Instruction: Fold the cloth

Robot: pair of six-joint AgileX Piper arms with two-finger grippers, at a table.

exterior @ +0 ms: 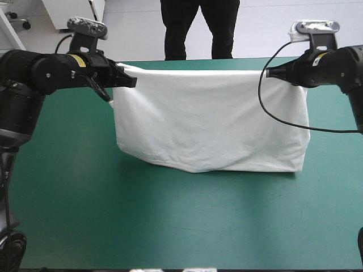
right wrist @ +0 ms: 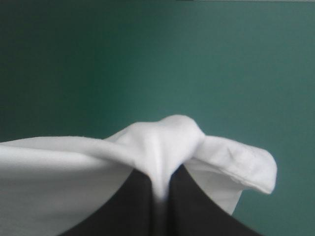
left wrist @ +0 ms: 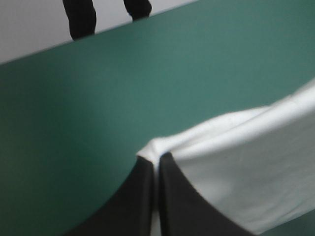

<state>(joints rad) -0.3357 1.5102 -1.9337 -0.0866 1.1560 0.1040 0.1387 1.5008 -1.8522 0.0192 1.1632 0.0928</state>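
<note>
T-shirt hung lifted between both arms over the far half of the teal-green cover. Top edge was stretched fairly straight left to right. Lower edge sagged onto the cover, looked to be touching it.

Left gripper was clenched on the top left corner. In the left wrist view its black fingers were all but closed, with a thin white fold pinched between. Right gripper clamped the top right corner the same way. In the right wrist view a bunched knob of fabric poked past the tips.

Handling, judged: light, soft, fully limp. No stiffness, so it drapes and swings with any arm move. Not fragile. A thin pinch could slip if the arms pull too far apart. Best holds are the corners and the seamed edges, where doubled cloth gives more bite, as here. The middle is unsupported and will belly down, so it should be laid down slowly with both corners kept level.
</note>
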